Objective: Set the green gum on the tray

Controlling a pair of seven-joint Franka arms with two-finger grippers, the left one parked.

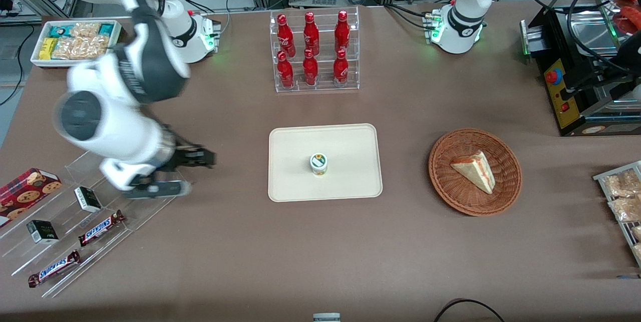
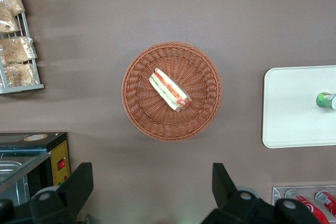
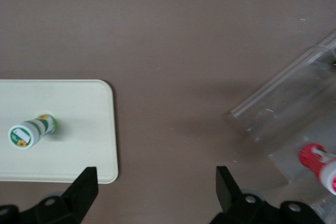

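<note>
The green gum (image 1: 318,164) stands upright near the middle of the cream tray (image 1: 350,146), its white lid with the green mark facing up. My right gripper (image 1: 208,158) hangs above the bare brown table between the tray and the clear stepped rack (image 1: 75,222), toward the working arm's end. It is open and holds nothing. In the right wrist view the open gripper (image 3: 156,177) frames bare tablecloth, one finger over the corner of the tray (image 3: 79,103), and the green gum (image 3: 31,131) stands apart from it. The left wrist view shows the tray (image 2: 294,108) with the green gum (image 2: 326,99) at its edge.
A similar bottle with red marks (image 3: 320,166) lies on the stepped rack, which also carries Snickers bars (image 1: 100,228) and small boxes. An acrylic rack of red bottles (image 1: 316,51) stands farther from the camera than the tray. A wicker basket (image 1: 440,162) with a sandwich sits toward the parked arm's end.
</note>
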